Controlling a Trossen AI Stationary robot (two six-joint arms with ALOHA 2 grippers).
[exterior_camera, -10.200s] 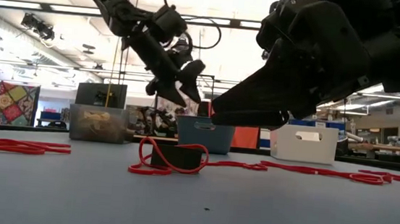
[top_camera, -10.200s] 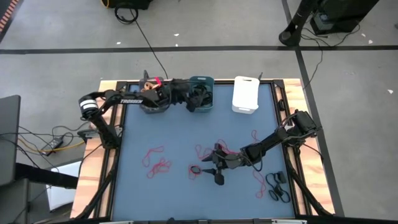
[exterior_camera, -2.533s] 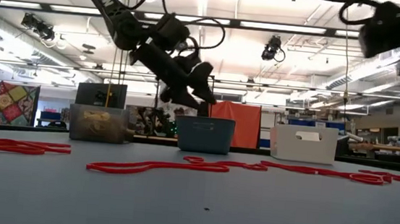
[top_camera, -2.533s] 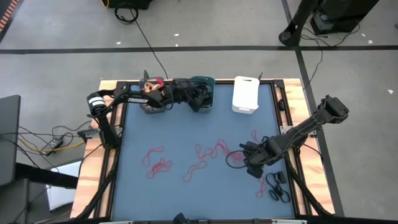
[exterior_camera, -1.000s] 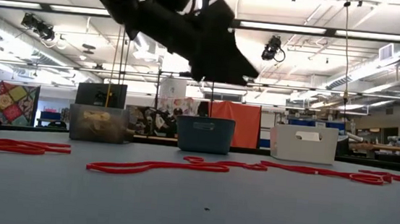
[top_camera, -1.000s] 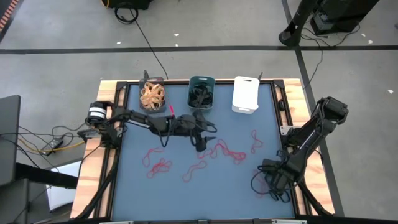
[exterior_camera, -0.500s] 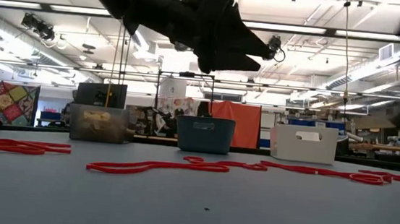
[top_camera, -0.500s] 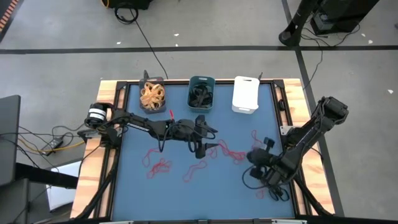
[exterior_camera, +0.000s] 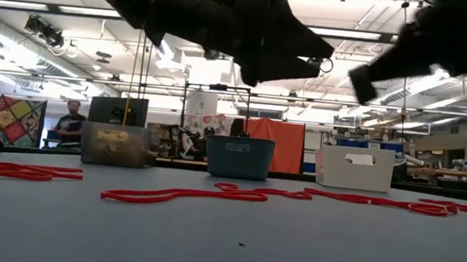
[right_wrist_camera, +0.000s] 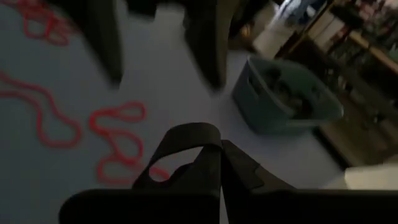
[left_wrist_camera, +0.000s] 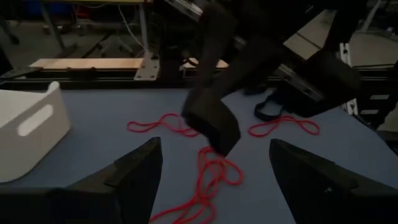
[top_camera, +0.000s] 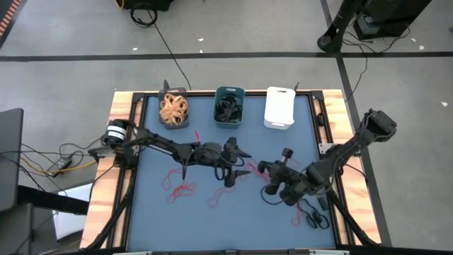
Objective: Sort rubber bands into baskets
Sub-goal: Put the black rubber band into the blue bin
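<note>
Reaching from the table's nine-o'clock edge toward the centre, the left arm lies nearly straight across the blue table (top_camera: 156,212), ending in the left gripper (top_camera: 237,161) well above the mat near the middle. In the left wrist view its two fingers (left_wrist_camera: 134,174) stand wide apart with nothing between them, and a tangle of red rubber bands (left_wrist_camera: 208,177) lies on the mat ahead of them.

The right arm comes in from the three-o'clock edge, elbow raised near the table's side, forearm slanting toward eight o'clock. The right gripper (top_camera: 272,180) hangs over the mat just at three o'clock of the left one, the two heads close but apart. Its wrist view shows the fingers (right_wrist_camera: 211,162) pressed together; a black loop curls beside them, and whether it is a pinched band I cannot tell.

Along the twelve-o'clock edge stand three baskets in a row: the dark grey basket (top_camera: 161,117) holding tan bands, the teal basket (top_camera: 218,108) holding black bands, and the white basket (top_camera: 279,108). More red bands (top_camera: 180,188) lie loose at seven o'clock of the centre, and black bands (top_camera: 316,219) near the five-o'clock corner. In the low view a red band (exterior_camera: 181,197) lies flat on the mat in front of the baskets.
</note>
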